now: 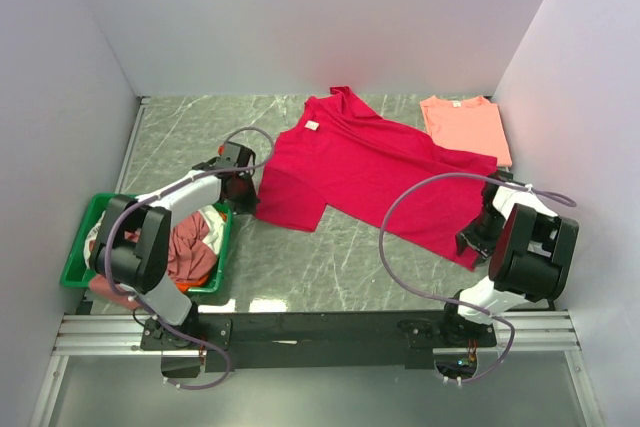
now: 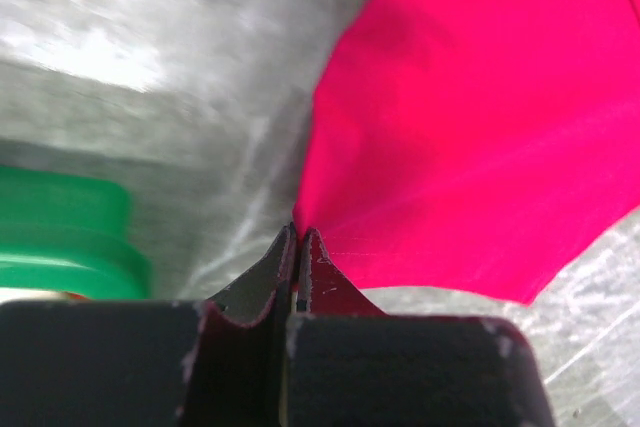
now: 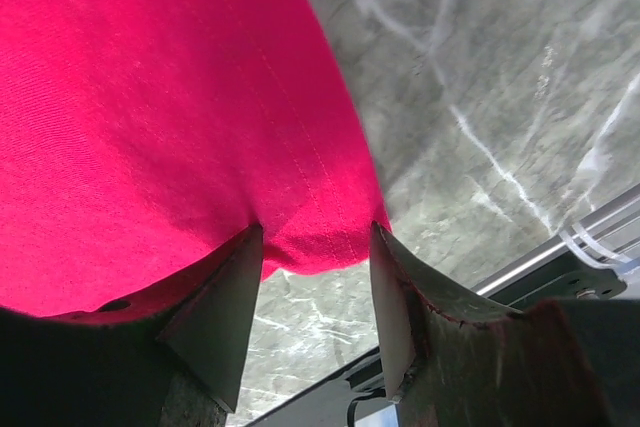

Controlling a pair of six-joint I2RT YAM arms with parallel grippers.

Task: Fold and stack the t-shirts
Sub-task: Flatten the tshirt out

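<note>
Crimson-red t-shirt (image 1: 375,172) lies spread flat across the middle of the grey marbled worktop (image 1: 300,267), its neck towards the far edge. A small white label (image 1: 312,126) sits at the neck, but its writing is too small to read. The left fingers (image 2: 297,239) are pressed fully together on the edge of this shirt at its left side. The cloth draws to a point at their tips, with taut creases running out from it. The right fingers (image 3: 250,252) stand well apart at the shirt's near right corner. The stitched hem corner lies in the gap between them, with nothing clamped. A salmon-pink t-shirt (image 1: 466,127) rests folded in the far right corner of the worktop, just beside the red one. Its collar tag cannot be read either. At the left edge, near the front, a green plastic tray (image 1: 78,265) holds a heap of other t-shirts (image 1: 188,252), dusty rose and white among them. No brand marks or print show on any of the cloth.
</note>
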